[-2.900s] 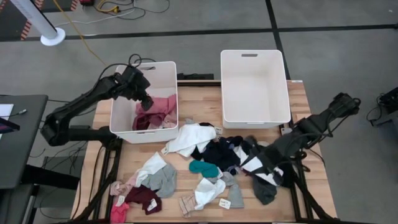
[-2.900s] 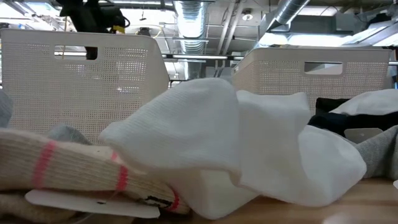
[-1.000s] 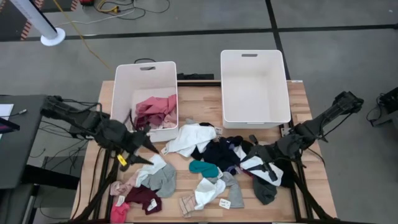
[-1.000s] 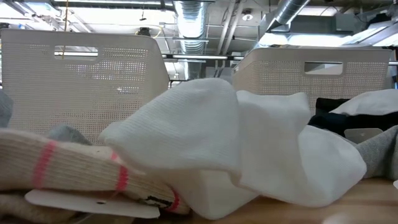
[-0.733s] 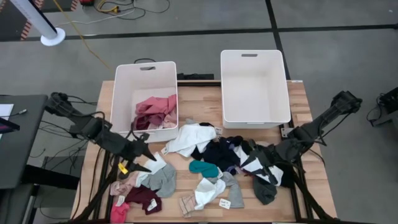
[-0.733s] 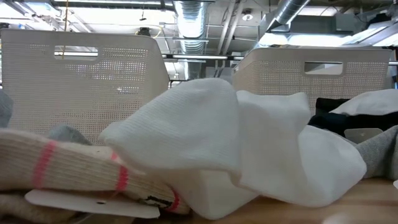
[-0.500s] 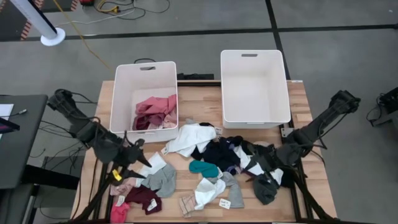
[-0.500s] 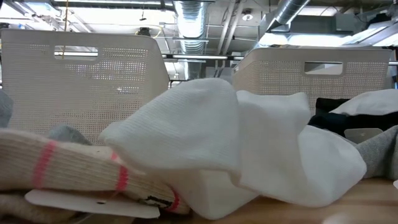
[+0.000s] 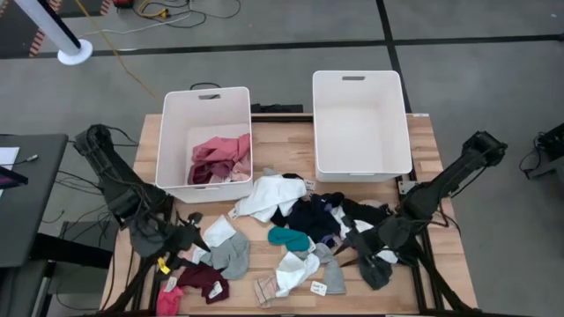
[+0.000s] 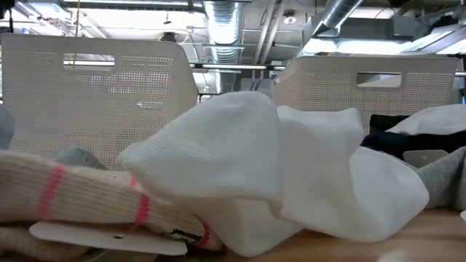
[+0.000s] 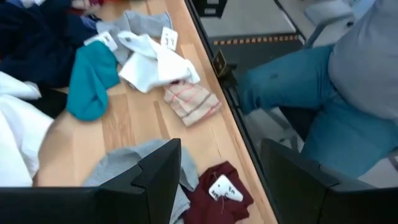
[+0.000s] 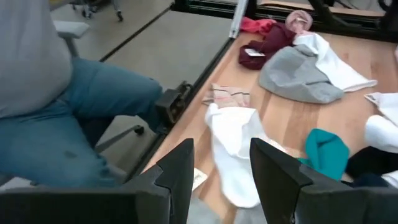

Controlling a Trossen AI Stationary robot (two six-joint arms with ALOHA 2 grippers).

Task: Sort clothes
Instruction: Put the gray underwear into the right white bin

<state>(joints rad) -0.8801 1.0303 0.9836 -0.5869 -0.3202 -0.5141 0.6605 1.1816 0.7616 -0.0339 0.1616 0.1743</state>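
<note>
1. The two white bins [image 9: 204,141] sit at the far side of the table [image 9: 423,141]; the left one has pink and maroon clothes [image 9: 218,158] in it, and the right bin [image 9: 361,123] has none
2. The rest of the clothes [image 9: 300,224] lie in a loose pile on the wood, near the front edge
3. This looks like the reach-down step: the left gripper [image 9: 181,242] is still high above the table near the grey sock [image 9: 231,254] and maroon piece [image 9: 204,282], fingers apart, holding nothing
4. The right gripper [image 9: 366,255] is still high above the table by the dark clothes [image 9: 374,269], fingers apart too, with nothing in it
5. Next, I think each one has to drop onto one piece and pinch just that piece
6. The left wrist view shows paper tags [image 11: 219,186] and a striped sock [image 11: 191,102]; both wrist views show a person's blue-trousered legs [image 11: 292,81] beside the table, which the high view does not
7. The low view shows a big white cloth [image 10: 277,167] up close and the bin walls
</note>
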